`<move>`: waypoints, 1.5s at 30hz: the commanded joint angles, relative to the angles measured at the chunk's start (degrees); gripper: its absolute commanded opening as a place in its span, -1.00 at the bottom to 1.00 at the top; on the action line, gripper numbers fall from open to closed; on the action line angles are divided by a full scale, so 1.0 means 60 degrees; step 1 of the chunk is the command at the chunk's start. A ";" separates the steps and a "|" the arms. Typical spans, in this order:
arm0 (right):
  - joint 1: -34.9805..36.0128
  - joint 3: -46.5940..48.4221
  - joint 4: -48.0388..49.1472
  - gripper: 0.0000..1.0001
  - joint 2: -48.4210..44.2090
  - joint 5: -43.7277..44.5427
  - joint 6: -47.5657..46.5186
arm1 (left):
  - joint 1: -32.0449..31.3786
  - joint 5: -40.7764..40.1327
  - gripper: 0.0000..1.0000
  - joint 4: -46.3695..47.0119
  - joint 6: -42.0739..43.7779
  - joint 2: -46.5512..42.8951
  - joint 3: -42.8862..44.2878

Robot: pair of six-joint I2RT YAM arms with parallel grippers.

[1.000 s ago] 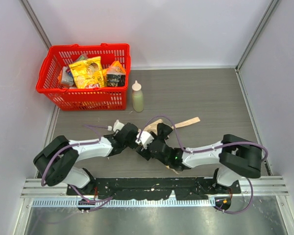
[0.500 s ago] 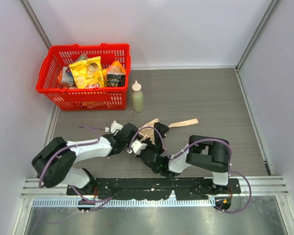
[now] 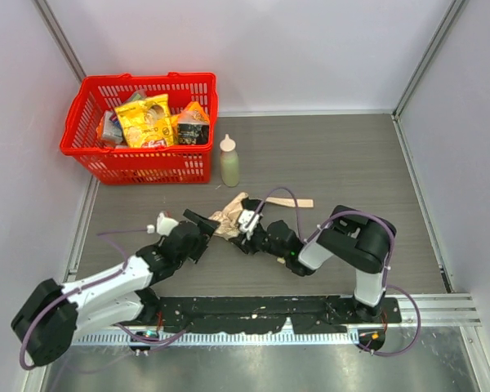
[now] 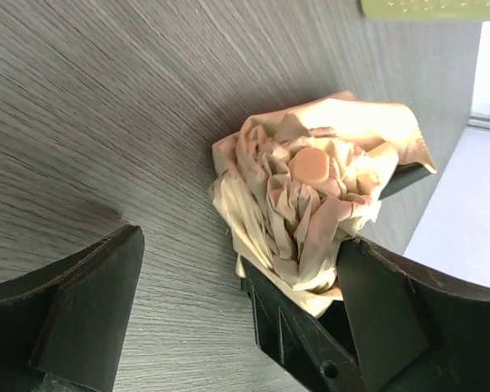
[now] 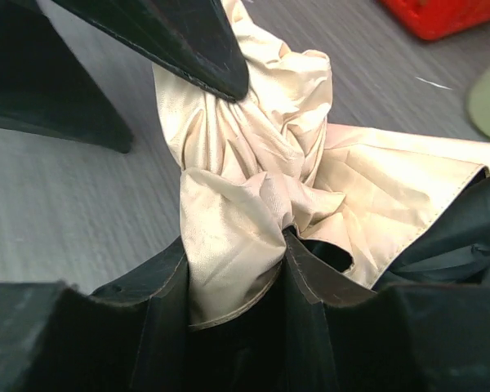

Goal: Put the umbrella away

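Umbrella [image 3: 229,217] crumpled on the table [image 3: 351,163], gripped from one side only

Red basket [image 3: 139,126] of packets sits well beyond the left gripper [image 3: 204,233], off to its left. That gripper's jaws stand wide apart, low over the table. The cream fabric bundle lies just ahead of them, pressing against its right-hand finger [image 4: 408,318] and clear of the other. A pale green bottle [image 3: 229,163] stands farther out, past both tools. From the opposite side, the right gripper [image 5: 233,265] is clamped on a fold of the same cloth, which bulges out of its jaws. A flat tan strip [image 3: 298,202] lies on the table just beside that gripper's wrist.
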 commanded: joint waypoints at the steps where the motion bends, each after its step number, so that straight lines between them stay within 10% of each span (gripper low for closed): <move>1: -0.0678 -0.0358 -0.0808 -0.99 0.0660 -0.3673 0.2345 | 0.0246 -0.0374 0.99 0.1041 0.0859 -0.0972 -0.0585; 12: -0.1939 -0.0110 -0.1071 -0.99 0.1010 -0.6019 0.5568 | 0.0202 0.1019 0.99 0.1765 0.0849 0.0768 0.0497; 27: -0.2321 0.0154 -0.1379 -0.98 0.1451 -0.6209 0.5688 | -0.0869 -0.0707 0.99 -0.0480 -0.2230 0.3346 0.1202; 32: -0.2276 0.0198 -0.1526 -0.98 0.1349 -0.6414 0.5571 | -0.0560 -0.1354 0.68 0.0575 -0.1250 0.4020 0.0908; 42: -0.2247 0.0330 -0.1730 -0.98 0.1160 -0.6635 0.5643 | -0.0575 -0.0886 -1.00 0.2672 0.0303 0.4242 0.0029; 45: -0.2247 0.0549 -0.3381 -0.68 0.0384 -0.5599 0.5629 | -0.0560 -0.0521 -1.00 0.2597 0.0422 0.4125 0.0044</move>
